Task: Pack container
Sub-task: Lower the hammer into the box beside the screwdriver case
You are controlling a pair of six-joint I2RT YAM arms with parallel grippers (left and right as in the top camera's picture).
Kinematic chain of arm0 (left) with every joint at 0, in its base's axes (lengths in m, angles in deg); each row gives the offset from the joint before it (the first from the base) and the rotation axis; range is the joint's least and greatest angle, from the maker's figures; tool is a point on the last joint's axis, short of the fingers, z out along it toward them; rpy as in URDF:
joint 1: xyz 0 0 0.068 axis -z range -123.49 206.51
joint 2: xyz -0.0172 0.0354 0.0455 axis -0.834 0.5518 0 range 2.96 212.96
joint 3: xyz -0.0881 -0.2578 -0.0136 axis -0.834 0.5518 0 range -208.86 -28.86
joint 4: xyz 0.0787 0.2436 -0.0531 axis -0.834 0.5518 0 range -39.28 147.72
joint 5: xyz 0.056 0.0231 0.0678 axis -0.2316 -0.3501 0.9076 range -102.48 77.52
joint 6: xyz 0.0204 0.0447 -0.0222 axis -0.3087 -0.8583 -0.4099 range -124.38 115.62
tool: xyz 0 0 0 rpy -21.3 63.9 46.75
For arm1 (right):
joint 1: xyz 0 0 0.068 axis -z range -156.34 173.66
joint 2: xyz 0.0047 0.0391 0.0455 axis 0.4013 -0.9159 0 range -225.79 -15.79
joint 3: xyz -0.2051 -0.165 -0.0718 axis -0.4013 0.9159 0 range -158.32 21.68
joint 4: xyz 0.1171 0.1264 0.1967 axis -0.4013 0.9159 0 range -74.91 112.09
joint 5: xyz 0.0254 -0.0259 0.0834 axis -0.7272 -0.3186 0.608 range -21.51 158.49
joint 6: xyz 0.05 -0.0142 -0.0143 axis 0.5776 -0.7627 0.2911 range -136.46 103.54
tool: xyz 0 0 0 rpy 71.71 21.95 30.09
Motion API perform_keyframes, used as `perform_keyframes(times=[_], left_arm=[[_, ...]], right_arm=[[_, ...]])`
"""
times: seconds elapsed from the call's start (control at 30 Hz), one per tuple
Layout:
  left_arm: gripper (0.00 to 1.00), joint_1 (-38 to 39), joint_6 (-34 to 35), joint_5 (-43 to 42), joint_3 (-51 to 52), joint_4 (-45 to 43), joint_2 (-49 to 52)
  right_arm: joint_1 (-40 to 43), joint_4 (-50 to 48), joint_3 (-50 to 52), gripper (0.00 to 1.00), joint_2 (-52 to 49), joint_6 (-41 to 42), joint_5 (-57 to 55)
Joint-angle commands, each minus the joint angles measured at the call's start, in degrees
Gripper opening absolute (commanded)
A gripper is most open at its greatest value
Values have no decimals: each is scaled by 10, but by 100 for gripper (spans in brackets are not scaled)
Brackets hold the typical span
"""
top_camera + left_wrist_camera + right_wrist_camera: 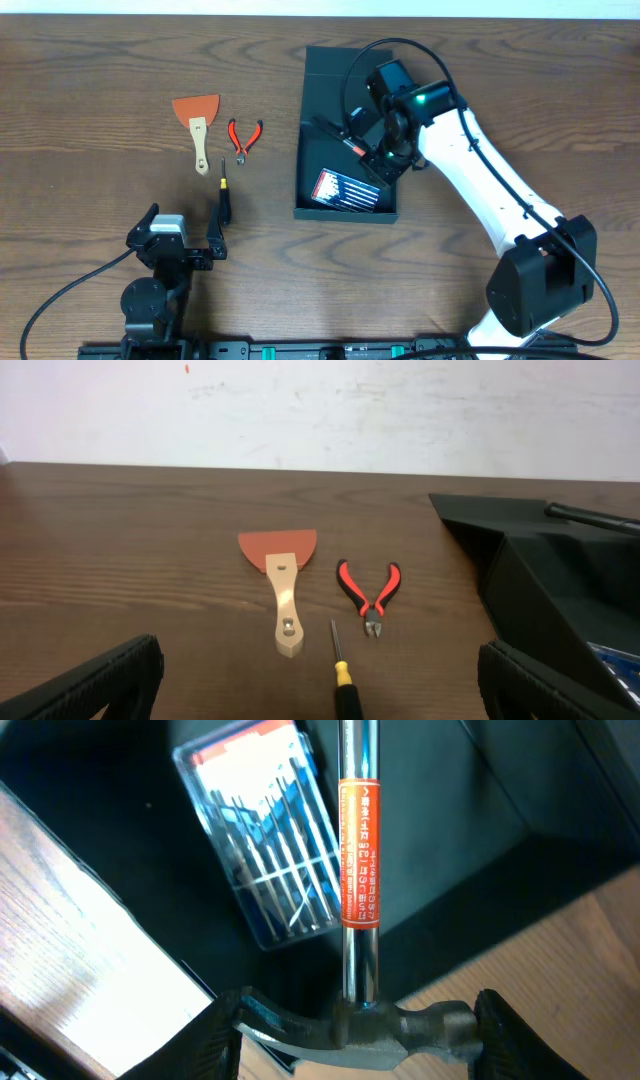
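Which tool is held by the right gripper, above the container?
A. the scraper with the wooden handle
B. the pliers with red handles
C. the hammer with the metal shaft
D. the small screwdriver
C: in the right wrist view, the head of the hammer sits between the two fingers of the right gripper.
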Motion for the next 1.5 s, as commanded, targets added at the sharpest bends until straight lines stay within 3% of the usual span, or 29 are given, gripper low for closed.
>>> perform_keyframes(times=[0.0, 0.43, 0.9, 1.0, 1.07, 1.17, 1.47], left_arm=[[99, 2, -8, -3, 3, 0, -3], [99, 2, -8, -3, 3, 0, -3], [99, 2, -8, -3, 3, 0, -3], [98, 2, -8, -3, 3, 0, -3], [98, 2, -8, -3, 3, 0, -3], [99, 2, -8, -3, 3, 0, -3], [99, 2, -8, -3, 3, 0, -3]], right_arm=[[-9, -5, 4, 4, -1, -4, 6], [-9, -12, 25, 4, -3, -2, 6], [-9, -104, 114, 4, -3, 19, 14], [-9, -113, 122, 10, -3, 22, 15], [-9, -116, 126, 24, -3, 22, 14], [-9, -122, 129, 32, -3, 22, 14], [-9, -128, 129, 34, -3, 22, 14]])
